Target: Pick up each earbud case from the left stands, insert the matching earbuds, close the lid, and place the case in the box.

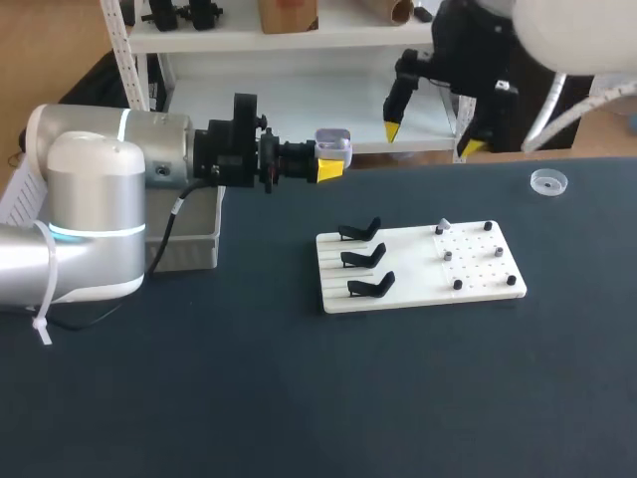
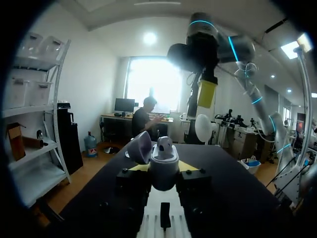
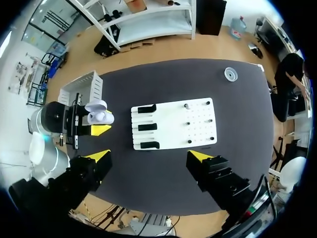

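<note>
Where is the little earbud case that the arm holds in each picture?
Head view: earbud case in the left gripper, held off the table.
Left wrist view: between that gripper's fingers, lid open.
Right wrist view: between box and white board.
Shared landmark: the left gripper holding it.

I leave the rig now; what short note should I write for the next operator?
Left pincer: shut on the case, lid open, held up between box and board.
Right pincer: open, empty, high over the table.
Done: all three stands empty.
Unclear: what the box holds, whether the case is filled.
Left: fill case if needed, close lid, put it in box.
</note>
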Available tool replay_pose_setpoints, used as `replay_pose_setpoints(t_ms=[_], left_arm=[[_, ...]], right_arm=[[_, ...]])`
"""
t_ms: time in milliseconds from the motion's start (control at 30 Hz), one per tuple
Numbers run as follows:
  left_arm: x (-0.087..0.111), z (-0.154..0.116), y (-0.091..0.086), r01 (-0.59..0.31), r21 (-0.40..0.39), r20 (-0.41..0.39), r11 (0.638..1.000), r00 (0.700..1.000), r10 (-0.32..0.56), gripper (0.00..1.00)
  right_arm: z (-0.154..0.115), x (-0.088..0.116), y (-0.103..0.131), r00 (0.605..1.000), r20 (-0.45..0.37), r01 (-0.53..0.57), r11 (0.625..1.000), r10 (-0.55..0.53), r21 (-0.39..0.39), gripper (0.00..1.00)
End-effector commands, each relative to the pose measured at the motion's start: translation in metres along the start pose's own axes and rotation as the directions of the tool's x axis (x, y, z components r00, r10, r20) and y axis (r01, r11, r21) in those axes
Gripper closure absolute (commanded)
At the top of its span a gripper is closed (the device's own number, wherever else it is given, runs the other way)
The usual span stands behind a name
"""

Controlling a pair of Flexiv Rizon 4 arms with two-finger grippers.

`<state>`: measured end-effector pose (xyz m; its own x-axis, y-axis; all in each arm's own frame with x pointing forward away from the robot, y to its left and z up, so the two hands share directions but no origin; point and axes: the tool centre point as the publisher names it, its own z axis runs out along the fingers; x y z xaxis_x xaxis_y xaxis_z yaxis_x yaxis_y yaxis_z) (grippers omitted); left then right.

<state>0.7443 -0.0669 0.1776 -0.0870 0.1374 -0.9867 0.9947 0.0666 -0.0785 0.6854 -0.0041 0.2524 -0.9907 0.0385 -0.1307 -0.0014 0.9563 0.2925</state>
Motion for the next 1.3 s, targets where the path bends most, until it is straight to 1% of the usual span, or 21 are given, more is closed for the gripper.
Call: replay_pose_setpoints(t_ms=[33,300,333,367,400,433,467,500,567,600,700,767,833,967,1100,1167,1300], left_arm=[[0.000,0.000,-0.001,-0.001,-0.004,0.002,1.000,1.000,0.001,1.00],[0.000,0.000,-0.001,-0.001,-0.004,0.002,1.000,1.000,0.001,1.00],[0.000,0.000,-0.001,-0.001,-0.004,0.002,1.000,1.000,0.001,1.00],[0.000,0.000,-0.001,-0.001,-0.004,0.002,1.000,1.000,0.001,1.00],[0.000,0.000,-0.001,-0.001,-0.004,0.002,1.000,1.000,0.001,1.00],[0.000,0.000,-0.001,-0.001,-0.004,0.002,1.000,1.000,0.001,1.00],[0.000,0.000,-0.001,-0.001,-0.004,0.002,1.000,1.000,0.001,1.00],[0.000,0.000,-0.001,-0.001,-0.004,0.002,1.000,1.000,0.001,1.00],[0.000,0.000,-0.001,-0.001,-0.004,0.002,1.000,1.000,0.001,1.00],[0.000,0.000,-0.001,-0.001,-0.004,0.002,1.000,1.000,0.001,1.00],[0.000,0.000,-0.001,-0.001,-0.004,0.002,1.000,1.000,0.001,1.00],[0.000,0.000,-0.001,-0.001,-0.004,0.002,1.000,1.000,0.001,1.00],[0.000,0.000,-0.001,-0.001,-0.004,0.002,1.000,1.000,0.001,1.00],[0.000,0.000,-0.001,-0.001,-0.004,0.002,1.000,1.000,0.001,1.00],[0.000,0.000,-0.001,-0.001,-0.004,0.002,1.000,1.000,0.001,1.00],[0.000,0.000,-0.001,-0.001,-0.004,0.002,1.000,1.000,0.001,1.00],[0.000,0.000,-0.001,-0.001,-0.004,0.002,1.000,1.000,0.001,1.00]], right_arm=[[0.000,0.005,-0.004,1.000,0.010,0.001,0.997,0.000,-0.076,0.00],[0.000,0.005,-0.004,1.000,0.010,0.001,0.997,0.000,-0.076,0.00],[0.002,0.004,-0.007,0.996,0.053,0.071,0.997,-0.071,0.008,0.00],[0.006,0.004,-0.009,0.992,0.081,0.100,0.995,-0.101,0.018,0.00],[0.008,0.002,-0.014,0.987,0.127,0.101,0.995,-0.100,-0.001,0.00],[0.013,0.001,-0.018,0.977,0.145,0.148,0.987,-0.155,0.057,0.00],[0.017,0.000,-0.024,0.973,0.159,0.157,0.985,-0.166,0.068,0.00],[0.020,-0.002,-0.029,0.973,0.162,0.159,0.985,-0.167,0.062,0.00],[0.027,-0.006,-0.039,0.964,0.184,0.178,0.980,-0.191,0.084,0.00],[0.032,-0.008,-0.043,0.963,0.170,0.193,0.975,-0.210,0.109,0.00],[0.047,-0.014,-0.054,0.972,0.135,0.173,0.976,-0.191,0.135,0.00],[0.057,-0.017,-0.061,0.977,0.123,0.157,0.980,-0.172,0.125,0.00],[0.064,-0.018,-0.065,0.977,0.124,0.161,0.981,-0.174,0.109,0.00],[0.079,-0.021,-0.071,0.976,0.114,0.174,0.979,-0.186,0.105,0.00],[0.095,-0.024,-0.080,0.982,0.081,0.160,0.979,-0.171,0.130,0.00],[0.101,-0.027,-0.084,0.986,0.073,0.143,0.983,-0.152,0.117,0.00],[0.112,-0.030,-0.089,0.986,0.071,0.143,0.981,-0.153,0.129,0.00]])
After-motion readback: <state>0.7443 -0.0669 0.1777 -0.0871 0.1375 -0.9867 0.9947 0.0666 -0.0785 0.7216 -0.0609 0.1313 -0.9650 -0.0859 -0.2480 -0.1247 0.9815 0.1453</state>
